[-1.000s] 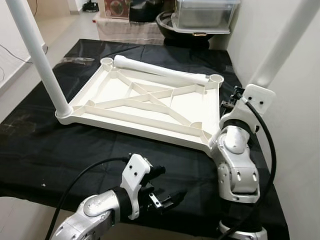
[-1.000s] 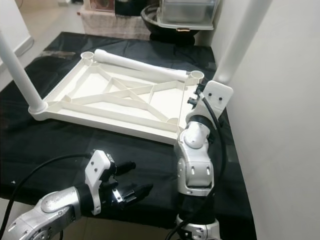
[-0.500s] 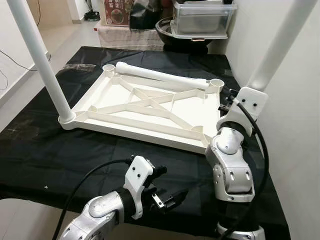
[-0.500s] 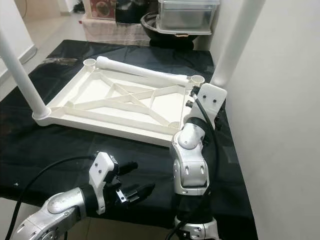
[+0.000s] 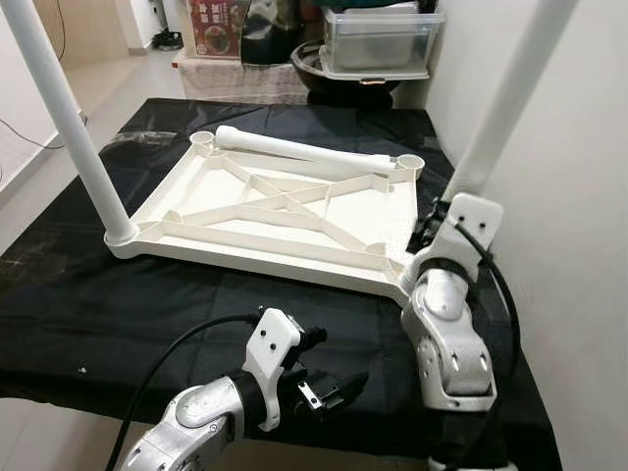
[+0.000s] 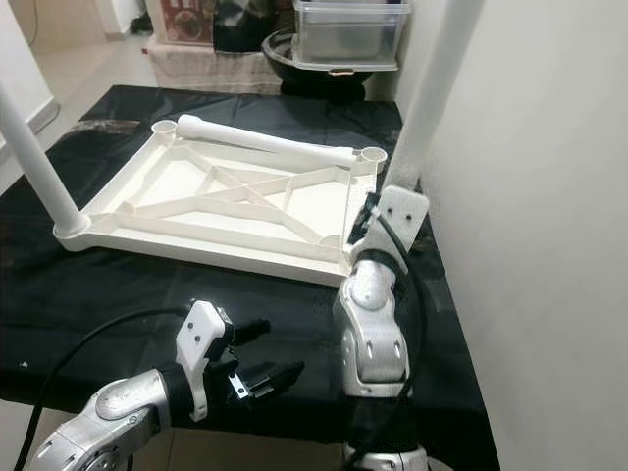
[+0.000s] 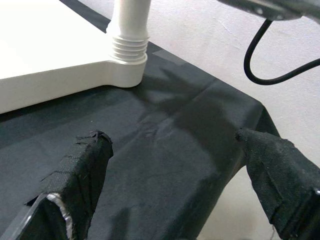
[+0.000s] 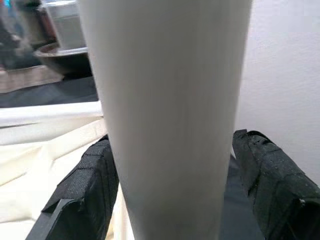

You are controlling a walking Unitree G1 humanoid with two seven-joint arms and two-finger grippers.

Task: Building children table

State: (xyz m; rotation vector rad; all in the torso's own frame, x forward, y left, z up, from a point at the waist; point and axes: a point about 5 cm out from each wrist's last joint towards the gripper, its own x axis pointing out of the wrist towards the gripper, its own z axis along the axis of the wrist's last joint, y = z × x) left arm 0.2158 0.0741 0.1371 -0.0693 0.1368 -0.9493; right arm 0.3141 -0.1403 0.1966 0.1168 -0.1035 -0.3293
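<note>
A white tabletop (image 5: 245, 257) lies upside down on the black cloth. One white leg (image 5: 74, 128) stands upright in its near-left corner. A second upright leg (image 5: 500, 108) stands in the near-right corner, its threaded base (image 7: 127, 50) seated in the socket. My right gripper (image 8: 170, 140) is open around this leg a little above the corner, one black finger (image 8: 82, 200) on each side. A loose leg (image 5: 304, 150) lies along the far rim. My left gripper (image 5: 334, 365) hovers open over the cloth near the table's front edge, holding nothing.
A clear plastic box (image 5: 378, 39) and a dark bowl (image 5: 319, 64) sit behind the table. A white wall (image 5: 579, 245) runs close along the right side. The black cloth (image 5: 118, 304) drops off at the front edge, and floor lies to the left.
The camera has shifted a little. My right wrist has slid lower along the near-right leg, toward the corner socket. The left gripper stays open in the same spot.
</note>
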